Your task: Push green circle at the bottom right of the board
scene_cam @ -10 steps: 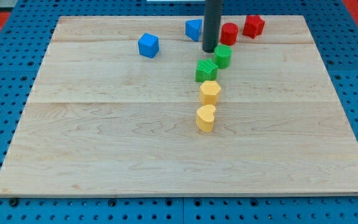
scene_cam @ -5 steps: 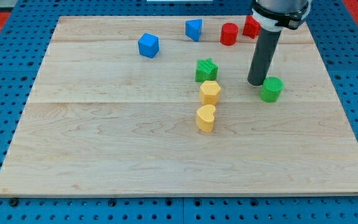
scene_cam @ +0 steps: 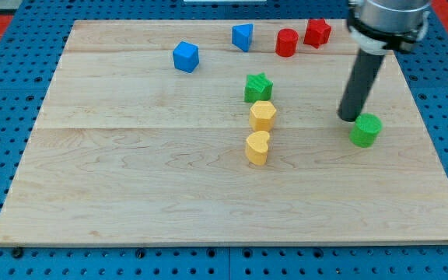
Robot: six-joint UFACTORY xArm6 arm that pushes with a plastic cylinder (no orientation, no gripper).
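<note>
The tabletop is made of pale wood with a fine grain, joined from several long planks, and its surface looks smooth with a soft satin sheen. Around it a blue perforated sheet is seen, which looks like painted metal or hard plastic; which one cannot be told. The green circle appears to be of matt plastic, smooth and evenly coloured. The same matt plastic look is shown by the green star, the two yellow blocks, the two blue blocks and the two red blocks. The rod ending in my tip is dark and matt, with a smooth surface.
</note>
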